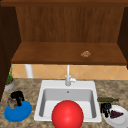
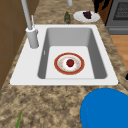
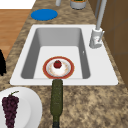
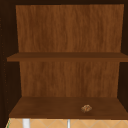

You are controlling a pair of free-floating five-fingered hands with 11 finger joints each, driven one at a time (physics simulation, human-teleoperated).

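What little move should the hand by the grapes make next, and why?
Probably slide the right hand a little rightward, toward the grapes. It hangs at the left rim of the white plate, and the grapes lie just beside it on that plate. The left hand is at the blue plate.

— plates? three: one blue, one white, one red-rimmed down in the sink.
— hands: two, left and right.
— fruit: one strawberry, one grape bunch.
— one bottle, one faucet.
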